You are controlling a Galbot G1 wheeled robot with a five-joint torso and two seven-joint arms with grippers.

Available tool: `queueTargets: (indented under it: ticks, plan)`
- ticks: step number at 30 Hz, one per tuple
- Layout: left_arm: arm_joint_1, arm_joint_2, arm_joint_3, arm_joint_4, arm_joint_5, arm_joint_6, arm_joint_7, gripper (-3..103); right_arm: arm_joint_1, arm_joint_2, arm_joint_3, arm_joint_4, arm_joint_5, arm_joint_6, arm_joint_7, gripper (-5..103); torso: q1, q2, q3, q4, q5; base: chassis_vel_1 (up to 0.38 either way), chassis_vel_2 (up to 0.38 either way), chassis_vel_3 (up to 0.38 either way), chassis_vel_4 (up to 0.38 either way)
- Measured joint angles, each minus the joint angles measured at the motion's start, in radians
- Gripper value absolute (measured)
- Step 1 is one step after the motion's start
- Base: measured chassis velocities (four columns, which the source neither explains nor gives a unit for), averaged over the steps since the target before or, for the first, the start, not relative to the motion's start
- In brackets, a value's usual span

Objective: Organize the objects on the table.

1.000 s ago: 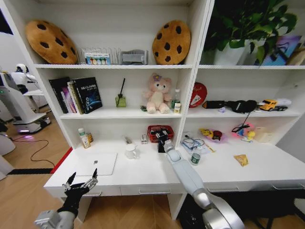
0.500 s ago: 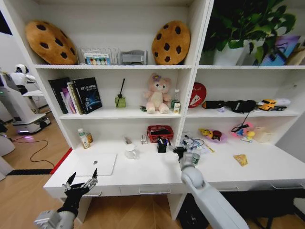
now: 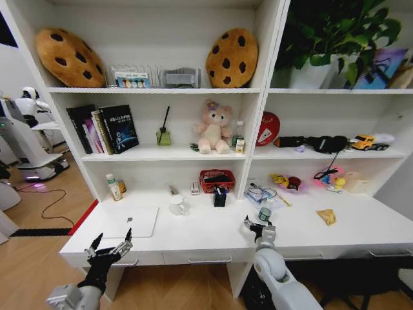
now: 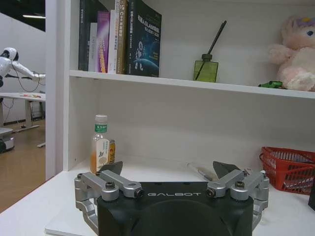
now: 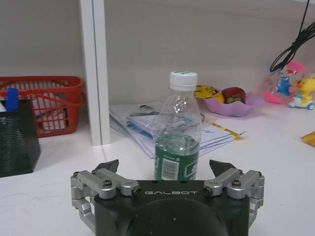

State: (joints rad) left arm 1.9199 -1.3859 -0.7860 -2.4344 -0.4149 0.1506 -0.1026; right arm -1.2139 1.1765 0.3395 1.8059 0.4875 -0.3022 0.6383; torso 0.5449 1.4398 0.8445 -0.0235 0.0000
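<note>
On the long white table [image 3: 213, 236] a thin white laptop [image 3: 132, 221] lies at the left. A clear bottle with a green label [image 3: 264, 213] [image 5: 177, 147] stands near the middle. My right gripper [image 3: 259, 226] [image 5: 164, 167] is open just in front of this bottle, a finger on each side and not touching it. A black pen holder [image 3: 220, 197] [image 5: 17, 142] stands further back. My left gripper [image 3: 113, 239] [image 4: 168, 168] hangs open and empty at the table's front left edge, near the laptop. A tiny green toy car [image 4: 269, 84] sits on the shelf beside the pink bear.
A red basket [image 3: 217, 179] and a white cup [image 3: 176, 205] stand at the back of the table. A small juice bottle [image 4: 100, 150] is at the back left. Papers [image 5: 147, 125], a purple bowl [image 5: 231, 101] and a yellow packet [image 3: 326, 216] lie to the right. A shelf upright [image 5: 93, 73] rises behind the bottle.
My right arm has drawn back from the pen holder at the back to the table's front, and now faces the bottle. The left arm has not moved.
</note>
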Motion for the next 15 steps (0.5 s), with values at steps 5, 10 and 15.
queueTargets:
  ticks: [5,10,15]
  plan:
    - [0.000,0.000,0.000,0.000,0.000,0.000,0.000,100,0.052,-0.012,0.028,-0.063,-0.010,0.011,-0.041,100,0.000,0.000,0.000,0.0000,0.0001,0.000,0.000,0.000,0.000]
    - [0.000,0.000,0.000,0.000,0.000,0.000,0.000,100,0.111,-0.031,0.031,-0.144,-0.027,0.033,-0.077,100,0.000,0.000,0.000,0.0000,0.0001,0.000,0.000,0.000,0.000]
    - [0.000,0.000,0.000,0.000,0.000,0.000,0.000,100,0.172,-0.042,0.031,-0.224,-0.030,0.052,-0.109,96,0.000,0.000,0.000,0.0001,0.0001,0.000,0.000,0.000,0.000]
